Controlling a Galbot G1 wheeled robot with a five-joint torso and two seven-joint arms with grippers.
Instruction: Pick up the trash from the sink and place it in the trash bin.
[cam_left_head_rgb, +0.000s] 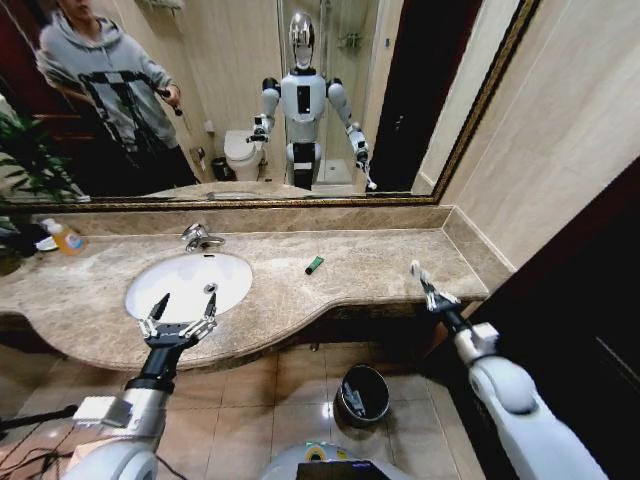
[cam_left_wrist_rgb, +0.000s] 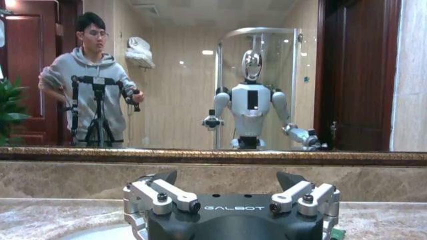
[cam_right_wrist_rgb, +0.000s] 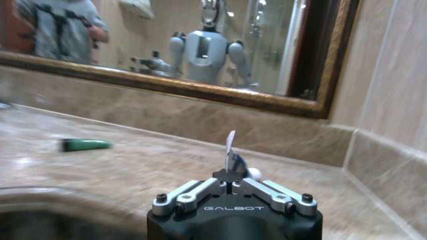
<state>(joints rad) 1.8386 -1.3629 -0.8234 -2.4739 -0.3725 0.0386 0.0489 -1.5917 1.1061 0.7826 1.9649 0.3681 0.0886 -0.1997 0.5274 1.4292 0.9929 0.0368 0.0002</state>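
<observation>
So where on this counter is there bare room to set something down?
The marble between the sink and the green stick is bare, and so is the stretch from the stick to the right wall corner. The far left end is crowded by the orange bottle and a plant. The left gripper, open, hangs over the sink's front rim; the right gripper holds a white packet.

The left tool (cam_left_wrist_rgb: 227, 192) hangs high over the sink, its two dark fingertips (cam_left_wrist_rgb: 165, 177) spread wide apart with nothing between them. A sliver of white sink (cam_left_wrist_rgb: 100, 233) shows beside it. Behind, the gold-framed mirror (cam_left_wrist_rgb: 213, 156) reflects the robot and a person standing at a tripod.
</observation>
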